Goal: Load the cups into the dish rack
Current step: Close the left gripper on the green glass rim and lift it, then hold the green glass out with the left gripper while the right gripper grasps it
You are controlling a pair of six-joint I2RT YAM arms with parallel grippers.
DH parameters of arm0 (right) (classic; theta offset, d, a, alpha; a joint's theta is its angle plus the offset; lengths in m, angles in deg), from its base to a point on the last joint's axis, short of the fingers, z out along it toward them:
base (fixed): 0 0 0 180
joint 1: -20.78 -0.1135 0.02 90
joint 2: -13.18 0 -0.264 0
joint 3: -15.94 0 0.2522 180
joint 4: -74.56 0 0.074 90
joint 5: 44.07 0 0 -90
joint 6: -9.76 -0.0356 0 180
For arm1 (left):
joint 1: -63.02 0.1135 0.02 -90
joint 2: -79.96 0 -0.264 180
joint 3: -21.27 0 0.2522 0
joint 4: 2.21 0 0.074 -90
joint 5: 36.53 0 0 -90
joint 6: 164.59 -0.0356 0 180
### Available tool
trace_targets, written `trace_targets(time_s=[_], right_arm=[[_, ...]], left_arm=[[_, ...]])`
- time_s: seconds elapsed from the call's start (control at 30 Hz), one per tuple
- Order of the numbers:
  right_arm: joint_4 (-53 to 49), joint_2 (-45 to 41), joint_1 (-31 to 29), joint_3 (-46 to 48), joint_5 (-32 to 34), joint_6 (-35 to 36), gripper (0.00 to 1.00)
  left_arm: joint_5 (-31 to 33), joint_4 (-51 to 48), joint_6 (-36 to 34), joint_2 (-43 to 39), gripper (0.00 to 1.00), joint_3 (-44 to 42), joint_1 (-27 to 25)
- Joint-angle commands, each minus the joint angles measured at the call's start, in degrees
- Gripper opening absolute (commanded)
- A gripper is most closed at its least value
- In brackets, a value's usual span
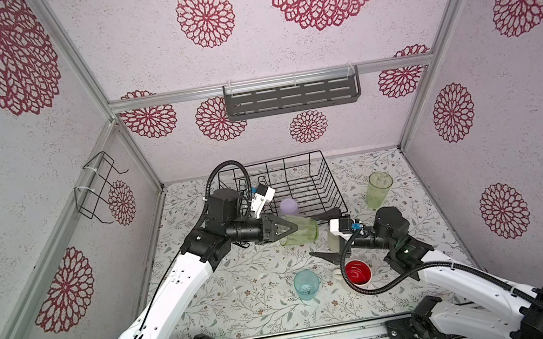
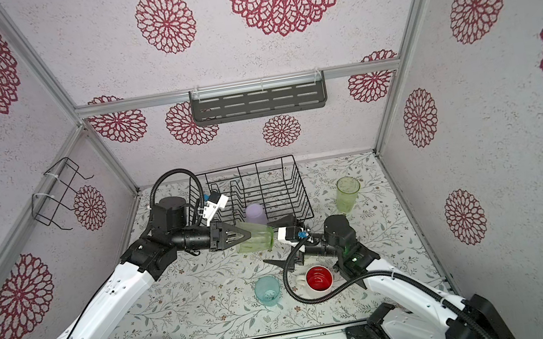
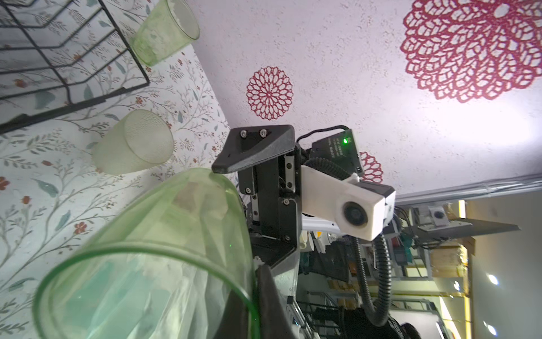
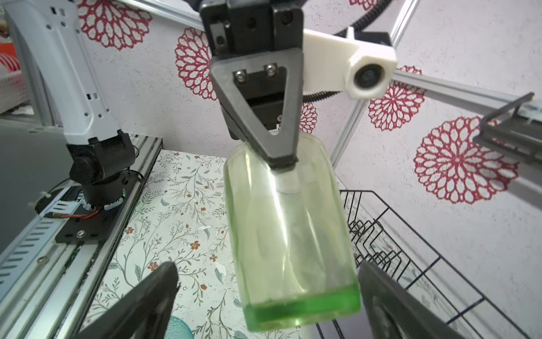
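The left gripper [image 1: 289, 228] pinched the rim of a glass [image 1: 306, 235] held sideways at mid-frame just below the rack [image 1: 330, 183], and the right gripper [image 4: 268, 273], jaws wide apart around its base, should close on it before the left lets go.

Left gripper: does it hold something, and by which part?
Yes: the left gripper grips a clear-green glass by its wall near the open rim; the glass lies sideways in the air.
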State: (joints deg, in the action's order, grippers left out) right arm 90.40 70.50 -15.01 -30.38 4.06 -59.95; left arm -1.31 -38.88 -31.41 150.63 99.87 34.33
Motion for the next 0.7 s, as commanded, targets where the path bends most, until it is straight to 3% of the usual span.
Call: trace_targets(time_s=[0.0,0.17,0.27,0.57,0.67], right_arm=[[4.59,-0.06,-0.94,0.35,-1.65,7.38,0.99],[6.61,1.0,-1.12,-0.72,-3.23,6.18,0.98],[3.75,1.55,-1.12,-2.5,-5.82,6.8,0.91],[9.86,1.25,-1.04,-2.16,-7.22,2.78,0.65],[9.66,2.07,-0.99,-2.29,-6.91,2.91,0.64]], left_arm=[[-5.68,6.17,1.36,-0.96,0.05,-1.27,0.26],[-8.45,10.6,3.04,-2.83,0.05,-3.27,-0.05],[-9.96,12.79,3.67,-3.6,0.06,-4.15,0.01],[-11.65,14.92,3.99,-4.66,0.07,-5.64,0.59],[-11.8,18.0,4.72,-6.21,0.07,-6.96,0.72]])
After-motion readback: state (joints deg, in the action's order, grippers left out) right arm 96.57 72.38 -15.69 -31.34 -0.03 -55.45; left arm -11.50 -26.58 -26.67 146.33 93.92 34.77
